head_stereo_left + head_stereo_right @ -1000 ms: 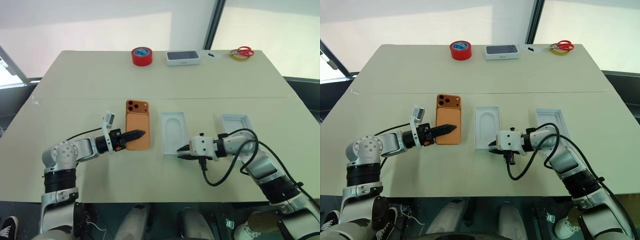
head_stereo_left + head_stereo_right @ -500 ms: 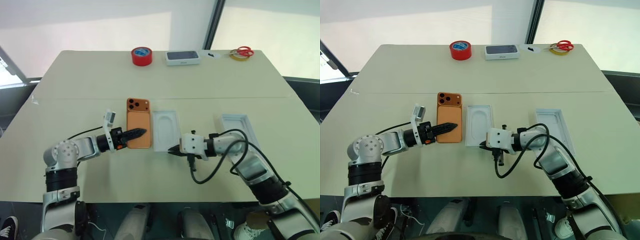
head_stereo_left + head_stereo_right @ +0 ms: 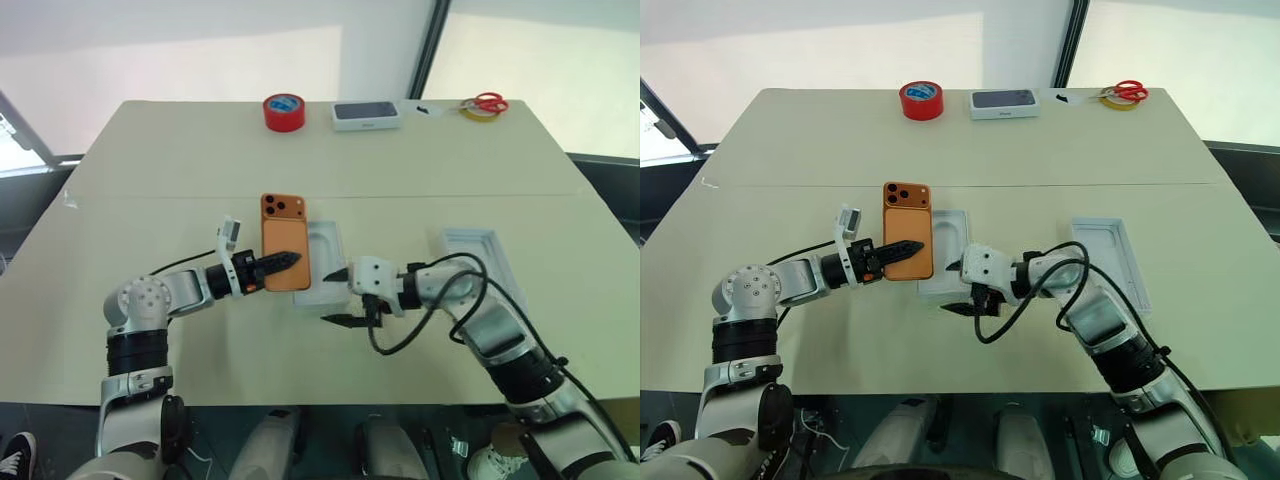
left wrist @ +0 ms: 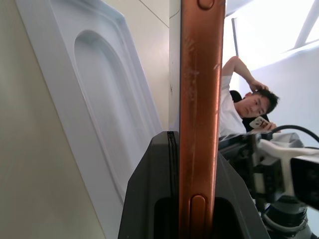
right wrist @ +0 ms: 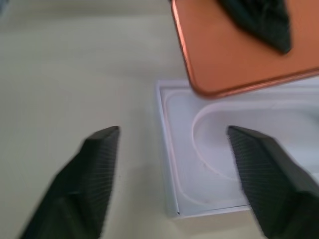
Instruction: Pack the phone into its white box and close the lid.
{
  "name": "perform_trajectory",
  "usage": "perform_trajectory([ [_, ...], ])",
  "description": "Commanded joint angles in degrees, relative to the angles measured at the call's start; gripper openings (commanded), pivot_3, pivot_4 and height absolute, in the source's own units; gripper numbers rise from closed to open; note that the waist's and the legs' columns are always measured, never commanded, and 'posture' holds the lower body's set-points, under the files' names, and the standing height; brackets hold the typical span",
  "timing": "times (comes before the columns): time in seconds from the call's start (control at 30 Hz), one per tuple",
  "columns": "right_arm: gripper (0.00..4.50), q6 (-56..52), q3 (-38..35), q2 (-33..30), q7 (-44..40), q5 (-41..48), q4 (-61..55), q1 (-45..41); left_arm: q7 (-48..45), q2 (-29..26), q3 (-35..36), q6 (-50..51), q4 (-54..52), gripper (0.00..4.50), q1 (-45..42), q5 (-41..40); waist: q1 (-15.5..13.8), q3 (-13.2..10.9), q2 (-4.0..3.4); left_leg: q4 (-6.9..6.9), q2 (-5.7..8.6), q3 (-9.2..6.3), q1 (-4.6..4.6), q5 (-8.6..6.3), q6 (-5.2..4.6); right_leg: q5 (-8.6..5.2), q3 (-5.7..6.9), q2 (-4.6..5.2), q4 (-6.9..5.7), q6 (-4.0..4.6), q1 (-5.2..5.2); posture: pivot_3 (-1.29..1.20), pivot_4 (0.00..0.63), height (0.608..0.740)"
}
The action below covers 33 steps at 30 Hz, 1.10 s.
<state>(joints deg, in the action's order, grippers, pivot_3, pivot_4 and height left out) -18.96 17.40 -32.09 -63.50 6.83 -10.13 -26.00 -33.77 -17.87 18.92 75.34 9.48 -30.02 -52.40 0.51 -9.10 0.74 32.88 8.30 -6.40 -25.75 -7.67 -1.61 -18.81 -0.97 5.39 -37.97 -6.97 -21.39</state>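
Phone (image 3: 285, 256) gripped in left gripper (image 3: 288, 262) jaws, above white tray (image 3: 326, 262) on desk (image 3: 180, 170). Right gripper (image 3: 336, 296) jaws wide apart, holding nothing, beside tray.

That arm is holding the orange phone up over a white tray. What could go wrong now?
The left end effector pinches the phone near one end only, so it might slip or tilt. It hangs partly over the moulded tray, so it could catch the rim. The open right end effector is close and could bump either.
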Motion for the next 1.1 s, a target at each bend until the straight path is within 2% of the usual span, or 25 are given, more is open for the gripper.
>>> perform_trajectory([
  [0.03, 4.01, 2.4, -5.9, -3.2, -1.5, 3.3, 0.5, -0.7, -0.6, 0.6, 0.1, -0.9, -0.3, 0.0, -1.3, -1.2, 0.0, 0.0, 0.0, 0.02, 0.0, 0.0, 0.0, 0.0, -0.01, 0.0, 0.01, 0.0, 0.0, 0.0, 0.01, 0.0, 0.15, 0.736],
  [0.2, 4.01, 5.8, -11.0, -5.8, -2.8, 5.6, 8.1, -2.4, 0.4, 2.4, -0.2, 0.0, 0.2, 0.0, -1.1, -1.4, 0.1, 0.0, 0.02, 0.02, 0.0, 0.0, -0.02, -0.01, -0.02, 0.0, 0.02, 0.02, 0.01, 0.0, 0.02, 0.0, 0.15, 0.736],
  [0.43, 4.01, 8.7, -11.4, -4.9, -2.3, 5.4, 12.1, -4.1, 0.6, 3.5, -0.7, 0.2, 1.8, 0.0, -1.6, -1.1, 0.2, 0.0, 0.02, 0.02, -0.01, 0.0, -0.03, -0.01, -0.02, 0.0, 0.02, 0.01, 0.01, 0.0, -0.01, 0.0, 0.15, 0.736],
  [0.5, 4.09, 9.1, -10.8, -4.7, -2.2, 5.0, 12.1, -4.0, 0.3, 3.9, -1.3, -0.5, 2.2, 1.0, -1.8, -0.7, 0.1, 0.0, 0.02, 0.04, -0.01, 0.0, -0.04, -0.01, -0.03, 0.0, 0.02, 0.01, 0.01, 0.0, 0.0, 0.0, 0.15, 0.736],
  [0.57, 4.09, 9.6, -10.5, -4.5, -2.0, 4.7, 12.0, -3.9, 0.2, 4.1, -1.8, -0.5, 2.5, 1.75, -1.9, -0.7, 0.0, 0.0, 0.03, 0.06, 0.0, 0.0, -0.05, -0.01, -0.03, 0.0, 0.02, 0.02, 0.01, 0.0, 0.01, 0.0, 0.15, 0.736],
  [0.73, 4.09, 9.5, -10.4, -4.3, -1.4, 4.6, 11.8, -4.0, -0.3, 4.0, -3.6, -0.5, 3.0, 4.29, -2.8, 0.2, 0.0, 0.0, 0.03, 0.12, 0.0, -0.01, -0.04, -0.02, -0.03, 0.0, 0.05, 0.02, 0.01, 0.0, 0.06, 0.0, 0.15, 0.736],
  [0.77, 4.09, 9.5, -10.4, -4.3, -1.3, 4.6, 11.8, -4.0, -0.6, 3.8, -4.0, -0.7, 2.8, 4.41, -2.8, 0.4, 0.1, 0.0, 0.03, 0.12, 0.0, -0.01, -0.04, -0.02, -0.03, 0.0, 0.05, 0.02, 0.01, 0.0, 0.06, 0.0, 0.15, 0.736],
  [0.97, 4.09, 9.7, -10.3, -4.2, -0.4, 4.6, 11.8, -4.0, -2.7, 0.1, -7.8, -0.8, -0.3, 4.41, -2.2, 1.6, 0.3, 0.0, 0.02, 0.1, 0.0, -0.01, -0.03, -0.02, -0.03, 0.0, 0.03, 0.01, 0.01, 0.0, 0.03, 0.0, 0.15, 0.736],
  [1.1, 4.09, 10.1, -10.1, -4.0, -0.2, 4.3, 12.1, -4.3, -3.2, -1.3, -7.9, -0.6, -1.7, 4.41, -1.6, 1.1, 0.2, 0.0, 0.02, 0.08, 0.0, -0.01, -0.04, -0.02, -0.03, 0.0, 0.03, 0.01, 0.01, 0.01, 0.02, 0.0, 0.15, 0.736],
])
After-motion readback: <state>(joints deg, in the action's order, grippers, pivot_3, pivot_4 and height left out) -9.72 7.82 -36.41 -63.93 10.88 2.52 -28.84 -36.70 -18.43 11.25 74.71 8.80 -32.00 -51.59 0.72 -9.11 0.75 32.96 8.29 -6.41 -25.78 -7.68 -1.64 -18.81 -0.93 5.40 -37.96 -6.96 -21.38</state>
